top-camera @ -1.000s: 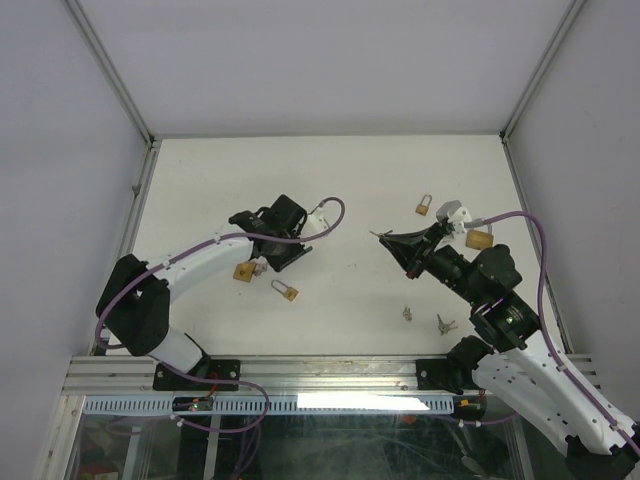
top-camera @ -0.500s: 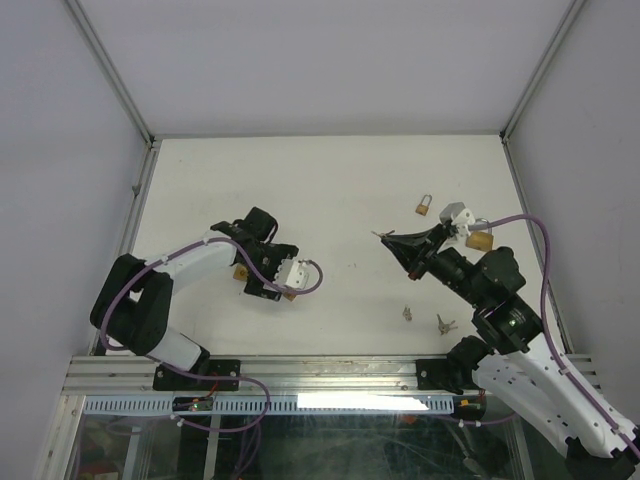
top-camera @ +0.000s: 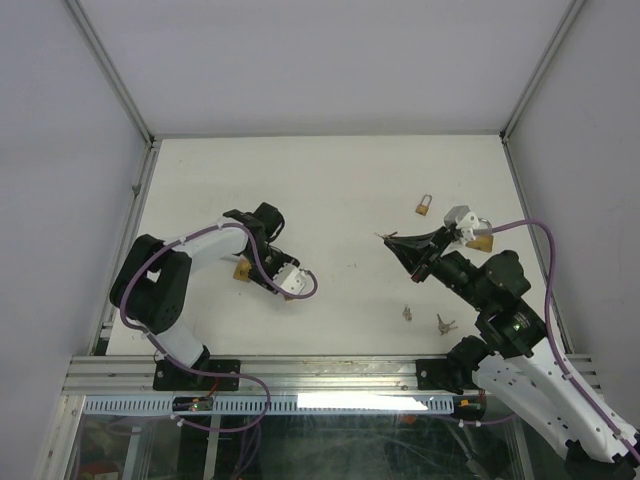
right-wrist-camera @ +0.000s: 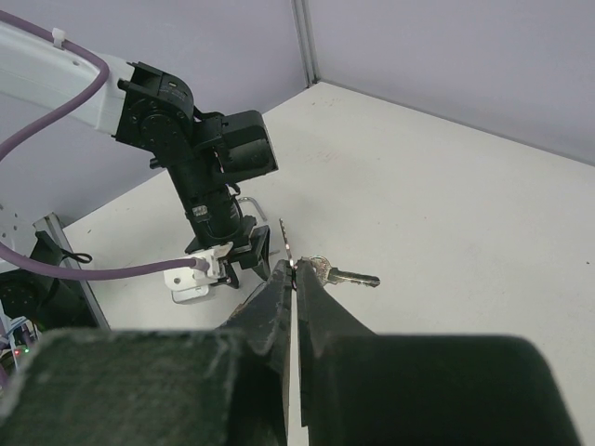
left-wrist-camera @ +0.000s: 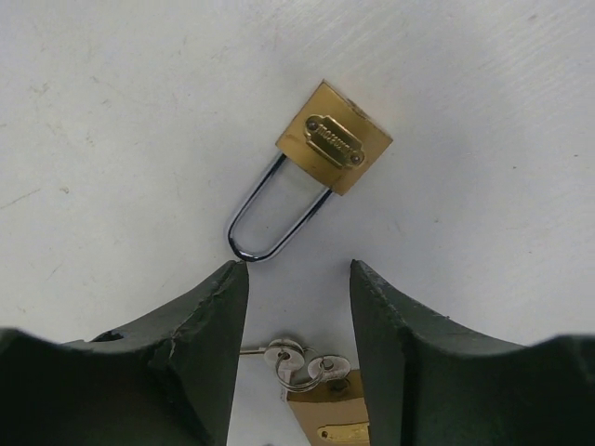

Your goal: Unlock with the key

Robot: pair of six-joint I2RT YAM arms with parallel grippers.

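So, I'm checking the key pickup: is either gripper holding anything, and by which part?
Right gripper pinches a key by its head, blade poking past the tips. Left gripper is open over a padlock, holding nothing.

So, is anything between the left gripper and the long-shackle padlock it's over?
Nothing visible. The left gripper is open, and the long-shackle padlock lies on bare table just past its fingertips. A second padlock with keys lies back between the fingers, not in the path.

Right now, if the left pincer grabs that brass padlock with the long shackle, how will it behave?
Brass padlock: probably rigid and heavy for its size, being metal. Lying flat, it likely slides, not rolls. Its polished steel shackle looks slippery.
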